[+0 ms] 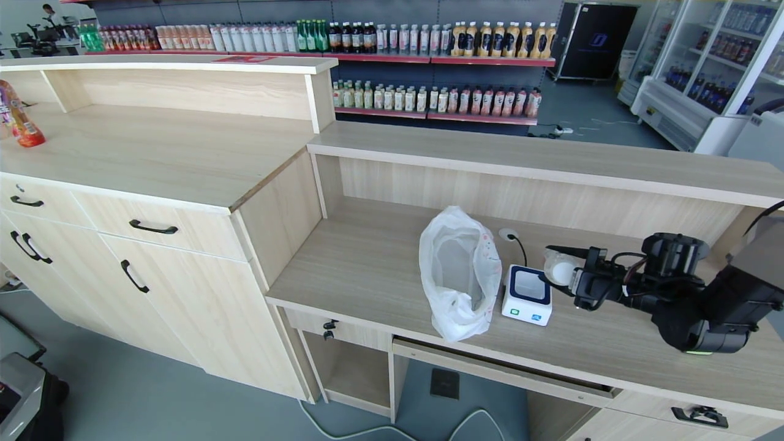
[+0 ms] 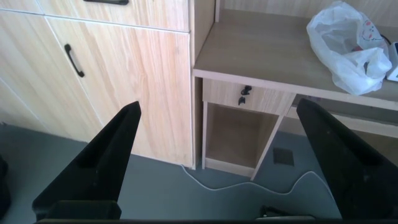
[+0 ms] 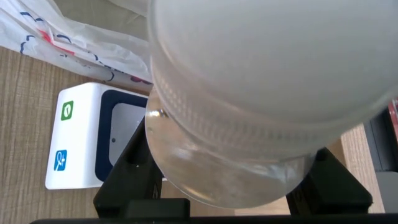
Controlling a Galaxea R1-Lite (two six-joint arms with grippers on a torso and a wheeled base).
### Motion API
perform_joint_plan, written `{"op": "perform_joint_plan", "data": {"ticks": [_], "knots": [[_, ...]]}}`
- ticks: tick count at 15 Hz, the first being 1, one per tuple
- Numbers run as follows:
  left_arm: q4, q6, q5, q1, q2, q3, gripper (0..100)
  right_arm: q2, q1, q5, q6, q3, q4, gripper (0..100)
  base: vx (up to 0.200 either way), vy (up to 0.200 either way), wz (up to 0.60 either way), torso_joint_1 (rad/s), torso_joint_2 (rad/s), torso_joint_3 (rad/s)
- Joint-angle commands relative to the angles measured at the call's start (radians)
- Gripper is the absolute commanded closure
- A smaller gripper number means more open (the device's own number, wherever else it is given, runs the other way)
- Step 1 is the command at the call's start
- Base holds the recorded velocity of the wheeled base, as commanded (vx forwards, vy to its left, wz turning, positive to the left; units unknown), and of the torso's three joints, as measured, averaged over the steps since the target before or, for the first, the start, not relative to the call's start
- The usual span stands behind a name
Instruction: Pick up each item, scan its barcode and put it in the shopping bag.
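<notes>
Counter [image 1: 367, 263]; right end effector [image 1: 560, 273] around pale jar [image 3: 261, 93], perhaps plastic, beside scanner [image 1: 527, 294]; left end effector [image 2: 217, 109] wide

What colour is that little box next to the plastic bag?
The scanner is white with a dark blue top panel; clearest in the right wrist view.

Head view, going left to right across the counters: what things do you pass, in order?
Orange-red bottle on the raised counter → shopping bag → scanner → white-capped container.
</notes>
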Motion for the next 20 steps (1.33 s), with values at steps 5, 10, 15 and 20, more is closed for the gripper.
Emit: {"op": "perform_joint_plan", "data": {"ticks": [5,10,15,20], "knots": [[0.000,0.000,-0.001,0.000,0.000,0.000,0,0.030,0.027,-0.001,0.017,-0.025,-0.024,100,0.000,0.000,0.00,0.000,0.00,0.000],[0.000,0.000,0.000,0.000,0.000,0.000,0,0.048,0.041,-0.001,0.042,-0.043,-0.045,100,0.000,0.000,0.00,0.000,0.00,0.000],[0.000,0.000,0.000,0.000,0.000,0.000,0,0.067,0.041,-0.002,0.042,-0.068,-0.044,100,0.000,0.000,0.00,0.000,0.00,0.000],[0.000,0.000,0.000,0.000,0.000,0.000,0,0.050,0.064,-0.004,0.097,-0.096,-0.044,100,0.000,0.000,0.00,0.000,0.00,0.000]]}}
